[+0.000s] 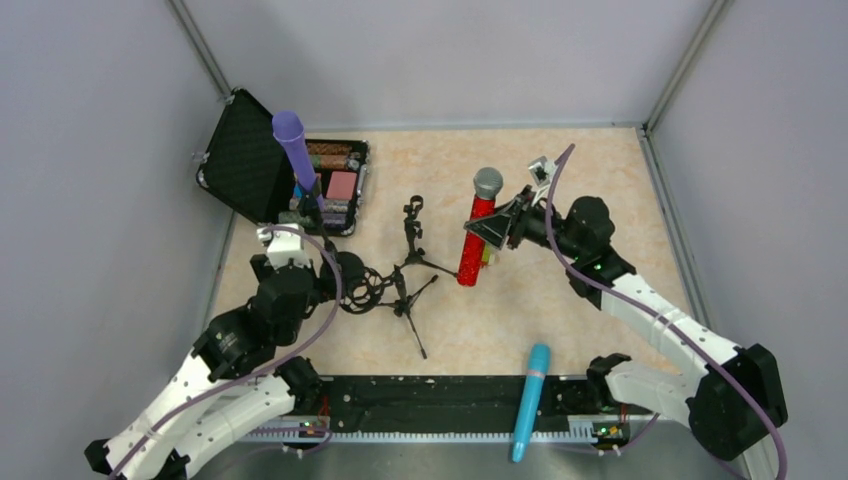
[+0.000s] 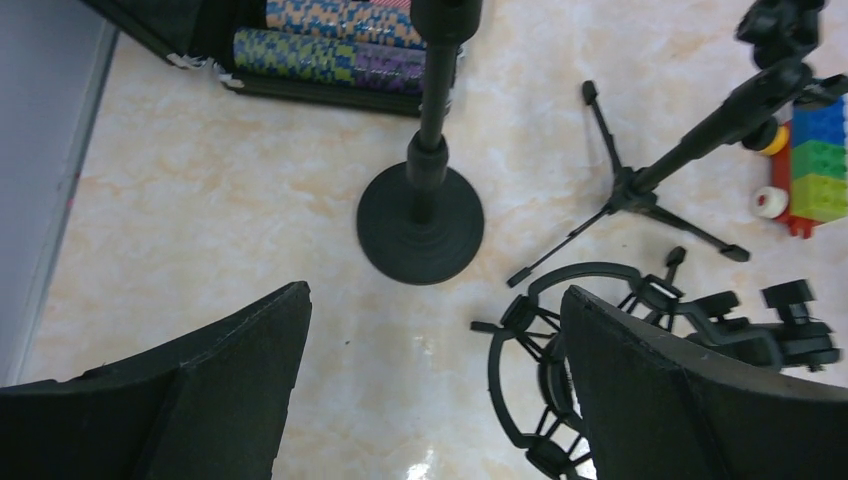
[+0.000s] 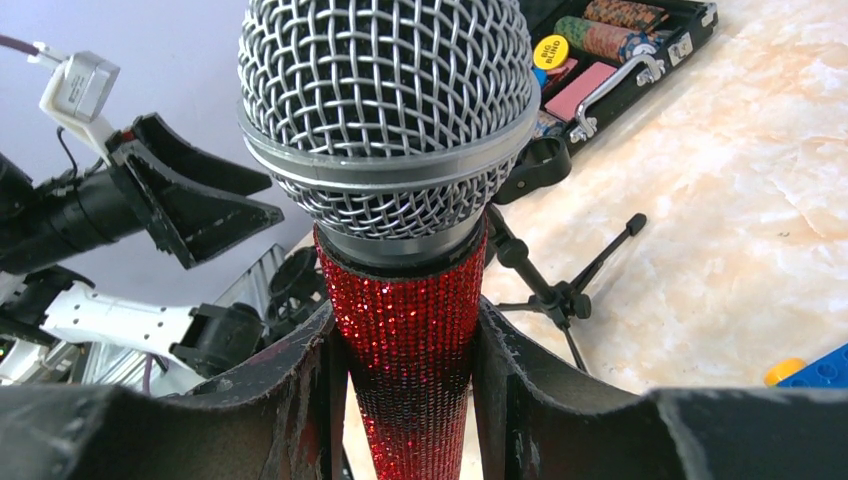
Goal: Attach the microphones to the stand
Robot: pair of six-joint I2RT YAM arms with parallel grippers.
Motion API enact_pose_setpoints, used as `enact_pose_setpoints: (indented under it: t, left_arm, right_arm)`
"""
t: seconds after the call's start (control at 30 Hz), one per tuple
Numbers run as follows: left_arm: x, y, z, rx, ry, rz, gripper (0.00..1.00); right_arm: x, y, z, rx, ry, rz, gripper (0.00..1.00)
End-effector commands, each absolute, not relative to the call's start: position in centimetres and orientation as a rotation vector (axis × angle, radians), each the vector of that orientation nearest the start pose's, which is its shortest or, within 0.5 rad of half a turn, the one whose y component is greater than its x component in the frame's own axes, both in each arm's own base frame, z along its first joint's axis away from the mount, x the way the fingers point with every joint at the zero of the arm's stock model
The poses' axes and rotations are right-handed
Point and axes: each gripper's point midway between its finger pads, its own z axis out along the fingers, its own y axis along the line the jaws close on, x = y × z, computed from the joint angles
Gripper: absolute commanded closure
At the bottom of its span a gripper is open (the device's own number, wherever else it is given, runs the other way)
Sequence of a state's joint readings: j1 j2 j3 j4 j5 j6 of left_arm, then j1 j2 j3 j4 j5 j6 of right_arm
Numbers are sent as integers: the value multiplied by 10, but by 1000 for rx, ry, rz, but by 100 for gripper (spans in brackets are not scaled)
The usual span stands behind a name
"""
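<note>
Cyan-blue stick microphone [image 1: 531, 400]: lies flat across the black strip [image 1: 420, 400] at the near edge, unattached. Its long axis runs near to far, and it is closest to my right arm's base.
My left gripper [image 2: 435, 295]: jaws spread wide, grasping nothing. It hangs over the table just above a black wire shock mount [image 2: 530, 380].
Black tripod stand [image 1: 412, 270]: stands between my two arms. Its clip [image 1: 413, 211] is unfilled.
My right gripper [image 3: 410, 400]: clenched on the barrel of the glittery red microphone [image 3: 385, 110] with the silver mesh ball head.
Held microphone, axis: near upright, head up, slightly tilted. I cannot tell whether its tail touches the table.
Deciding relation: the clip lies to the left of the held microphone, near but apart. My right arm is nearer and carries the part, so I judge the move to be leftward into the clip.
Purple stick microphone [image 1: 293, 145]: seated head up in the round-based black stand [image 2: 420, 225], beside the open black case [image 1: 240, 165].
Legible writing: a yellow disc [image 3: 550, 50] in the case reads "BIG BLIND". No brand is visible on the microphones.
</note>
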State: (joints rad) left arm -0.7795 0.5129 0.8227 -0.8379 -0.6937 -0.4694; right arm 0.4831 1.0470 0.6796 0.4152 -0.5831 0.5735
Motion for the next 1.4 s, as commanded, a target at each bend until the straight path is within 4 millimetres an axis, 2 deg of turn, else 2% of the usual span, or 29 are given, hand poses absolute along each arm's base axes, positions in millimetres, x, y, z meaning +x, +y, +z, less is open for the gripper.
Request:
enact_pose_setpoints:
  t: [0.0, 0.27, 0.63, 0.83, 1.07, 1.37]
  left_arm:
    - [196, -38, 223, -150, 1986, 36, 1]
    - [197, -32, 224, -176, 1972, 27, 1]
    - [191, -17, 231, -277, 1901, 3, 1]
    - [188, -13, 234, -302, 1878, -9, 1]
    - [186, -10, 236, -323, 1857, -21, 1]
    - [182, -3, 243, -353, 1811, -44, 1]
  right_arm:
    - [261, 278, 315, -437, 1578, 1264, 100]
    - [261, 306, 336, -485, 1569, 1275, 100]
    - [243, 345, 396, -588, 1391, 1328, 100]
    - [233, 375, 418, -666, 1306, 1377, 100]
    - [214, 414, 433, -771, 1217, 1386, 100]
    - [199, 452, 421, -858, 1155, 1341, 100]
